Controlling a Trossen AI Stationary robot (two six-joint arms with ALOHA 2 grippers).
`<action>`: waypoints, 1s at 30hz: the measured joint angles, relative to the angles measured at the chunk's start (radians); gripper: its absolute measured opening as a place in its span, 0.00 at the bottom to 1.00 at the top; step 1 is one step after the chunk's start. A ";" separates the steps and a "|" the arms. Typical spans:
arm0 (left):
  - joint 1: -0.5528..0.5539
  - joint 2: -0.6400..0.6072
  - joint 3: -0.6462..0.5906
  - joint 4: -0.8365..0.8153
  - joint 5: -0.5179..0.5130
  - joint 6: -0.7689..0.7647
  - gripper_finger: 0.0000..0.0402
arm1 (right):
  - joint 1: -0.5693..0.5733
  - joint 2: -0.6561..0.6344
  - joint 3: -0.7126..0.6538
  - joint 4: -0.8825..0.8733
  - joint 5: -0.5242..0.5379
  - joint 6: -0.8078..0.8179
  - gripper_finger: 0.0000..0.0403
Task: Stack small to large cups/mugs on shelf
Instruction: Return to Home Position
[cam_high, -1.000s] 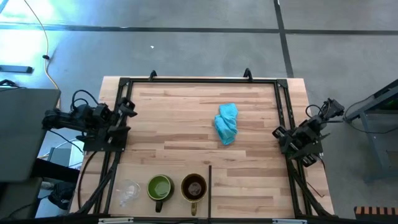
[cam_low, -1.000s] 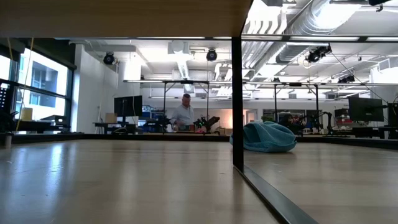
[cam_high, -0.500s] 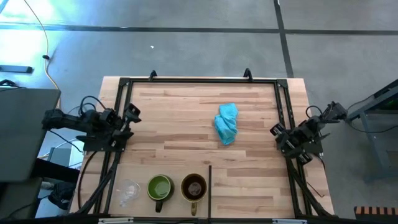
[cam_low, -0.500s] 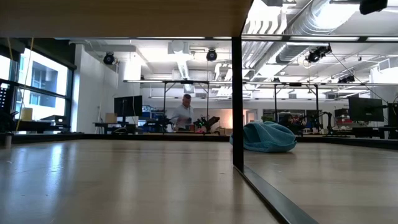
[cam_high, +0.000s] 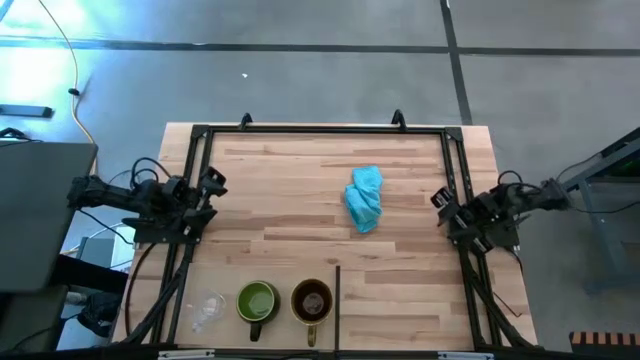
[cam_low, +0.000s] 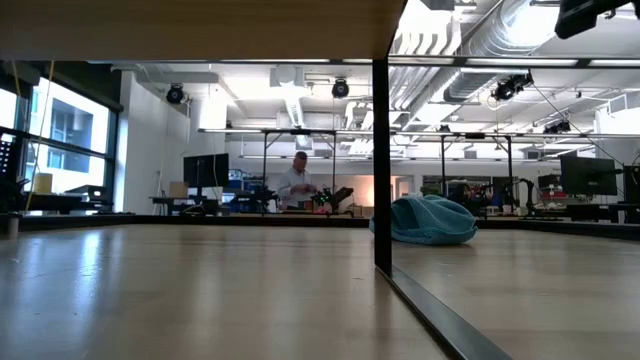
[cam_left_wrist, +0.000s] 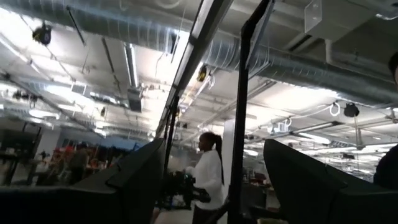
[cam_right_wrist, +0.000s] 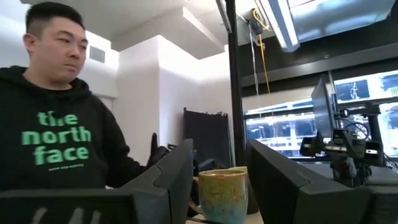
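Dark fingers of your left tool (cam_high: 212, 185) stand spread and empty at the left edge of the pale wooden table (cam_high: 280, 160). Your right tool (cam_high: 440, 200) is likewise released at the right edge. A crumpled light-blue cloth (cam_high: 365, 197) lies between them, nearer the right tool. Well apart from both, the pale plank shelf (cam_high: 390, 320) carries a row: tiny clear cup (cam_high: 205, 308), green handled mug (cam_high: 257, 300), brown handled mug (cam_high: 312, 300).

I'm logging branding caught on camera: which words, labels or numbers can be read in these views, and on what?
"the north face": green letters on the chest of the person's black hooded sweatshirt, right wrist view.
Smaller line beneath it: too small to read.
Green ceramic mug, brown ceramic mug, clear see-through cup, light-blue cloth: no text visible.
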 joint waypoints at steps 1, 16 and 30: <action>0.004 0.000 0.000 0.012 0.000 0.008 0.65 | -0.026 0.000 0.000 0.002 -0.014 0.012 0.35; 0.297 0.000 0.000 0.006 0.208 -0.171 0.65 | -0.373 0.000 -0.001 0.000 -0.279 0.224 0.35; 0.312 0.000 0.000 -0.114 0.229 -0.282 0.65 | -0.437 0.000 -0.001 -0.156 -0.242 0.177 0.35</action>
